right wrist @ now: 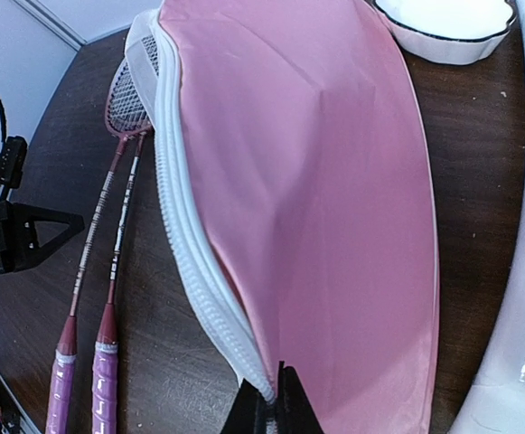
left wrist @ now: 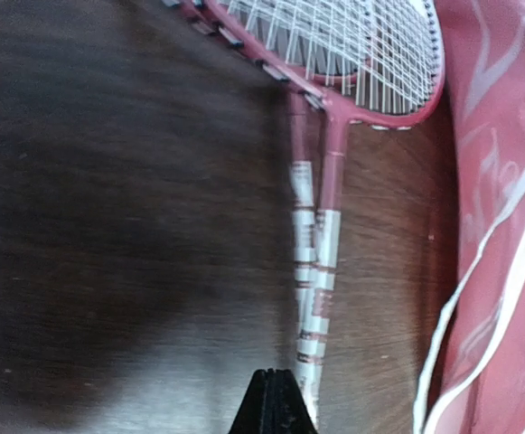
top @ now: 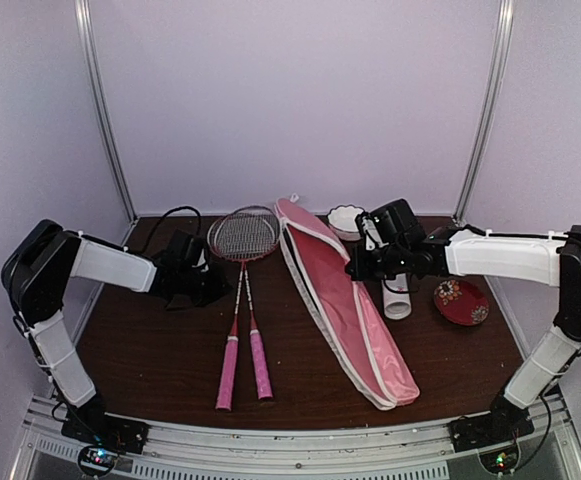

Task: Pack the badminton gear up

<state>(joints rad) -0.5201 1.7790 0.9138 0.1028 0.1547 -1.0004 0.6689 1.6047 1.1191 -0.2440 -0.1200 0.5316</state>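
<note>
2 rackets (top: 244,236) lie side by side on the counter (top: 150,350), with the heads far from you and the pink handles near, so their long axis runs straight away from the arm bases. Your left hand (top: 217,288) is the nearer one. It sits just left of the shafts, clenched and holding nothing, and its tips point across toward them.

Just right of the rackets lies the pink cover (top: 335,290), on a slant: its far end is beside the racket heads and its near end goes off to the right. Your right hand (right wrist: 264,411) is clenched about mid-length on the cover, and it seems to pinch the white zip edge.

Only the right wrist view shows that edge ending between the tips and facing the rackets. The left wrist view shows that the 2 shafts almost touch below the heads. The top view shows the white tube (top: 398,300), just beyond the right hand. I cannot find any shuttlecock.
</note>
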